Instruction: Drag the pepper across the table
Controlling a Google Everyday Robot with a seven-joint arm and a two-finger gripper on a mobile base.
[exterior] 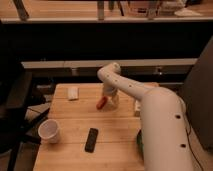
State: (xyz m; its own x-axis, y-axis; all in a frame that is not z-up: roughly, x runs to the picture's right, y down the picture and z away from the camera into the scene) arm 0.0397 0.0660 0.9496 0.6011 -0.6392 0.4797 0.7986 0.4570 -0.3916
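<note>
The small orange-red pepper [101,102] lies on the light wooden table [70,120], just right of the table's middle at the far half. My gripper [108,96] hangs down from the white arm right above and beside the pepper's right end, touching or nearly touching it. The arm reaches in from the lower right and covers the table's right side.
A white tube-like object [73,93] lies at the far left. A white cup [49,131] stands at the near left edge. A black remote [91,139] lies near the front middle. A white object [137,106] sits at the right by the arm. A dark chair [15,100] stands left of the table.
</note>
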